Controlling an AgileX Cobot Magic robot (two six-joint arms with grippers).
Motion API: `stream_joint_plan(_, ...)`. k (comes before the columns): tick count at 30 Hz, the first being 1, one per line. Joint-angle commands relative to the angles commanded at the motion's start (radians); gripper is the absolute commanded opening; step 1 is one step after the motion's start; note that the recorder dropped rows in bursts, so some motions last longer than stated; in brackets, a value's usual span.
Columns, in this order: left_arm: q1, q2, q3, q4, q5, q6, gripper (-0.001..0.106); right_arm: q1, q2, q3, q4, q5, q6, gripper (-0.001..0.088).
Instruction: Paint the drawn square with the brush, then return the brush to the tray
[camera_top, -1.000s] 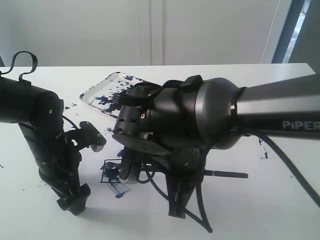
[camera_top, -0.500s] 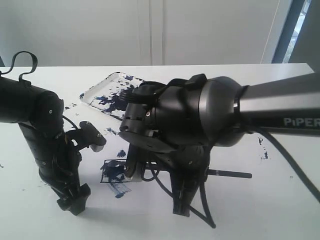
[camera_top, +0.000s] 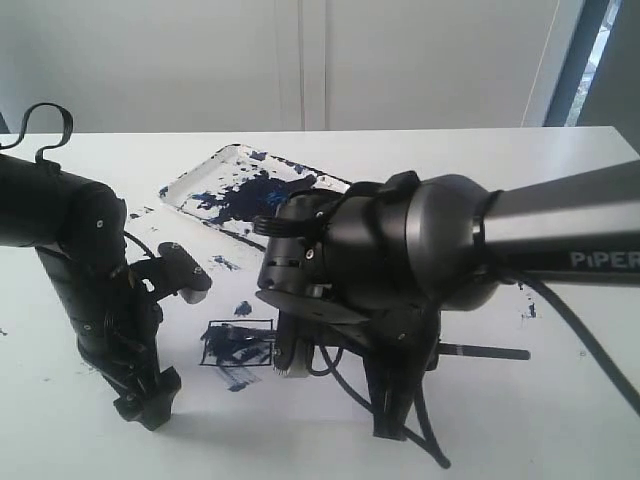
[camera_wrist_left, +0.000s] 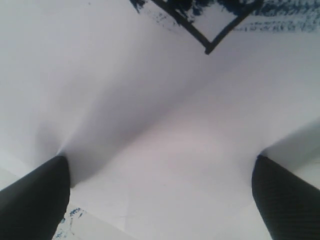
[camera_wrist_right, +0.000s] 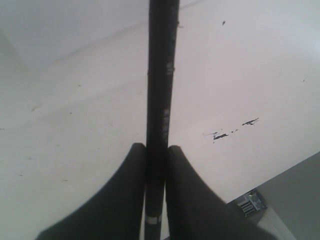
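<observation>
The drawn square (camera_top: 238, 343) lies on the white paper, its inside smeared with dark blue paint; one corner (camera_wrist_left: 209, 42) shows in the left wrist view. The brush (camera_wrist_right: 161, 75) is a thin black stick held between my right gripper's (camera_wrist_right: 156, 147) shut fingers. In the exterior view its handle (camera_top: 487, 352) sticks out to the right behind the right arm, and its tip is hidden. My right gripper (camera_top: 393, 425) points down just right of the square. My left gripper (camera_top: 148, 400) hangs open over the paper left of the square, holding nothing. The paint-blotted tray (camera_top: 190, 185) sits behind.
Blue paint specks (camera_top: 525, 300) mark the table to the right. The bulky right arm (camera_top: 400, 250) blocks the middle of the exterior view. Black cables (camera_top: 430, 440) trail beneath it. A wall and window frame stand behind the table.
My right arm has shifted right and toward the front, carrying the brush with it and uncovering the painted square and more of the tray. The left arm has not moved.
</observation>
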Motion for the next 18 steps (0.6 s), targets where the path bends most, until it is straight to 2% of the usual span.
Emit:
stream_joint_plan(8, 0.0, 0.0, 0.0, 0.0, 0.0, 0.0, 0.099, -0.057, 0.0, 0.0, -0.002, 0.0, 0.0, 0.0)
stream_joint_plan(13, 0.0, 0.0, 0.0, 0.0, -0.003, 0.0, 0.099, -0.057, -0.007, 0.0, 0.016, 0.0, 0.0, 0.0)
stream_joint_plan(18, 0.0, 0.0, 0.0, 0.0, -0.005, 0.0, 0.099, -0.016, -0.061, 0.0, 0.023, 0.0, 0.009, 0.0)
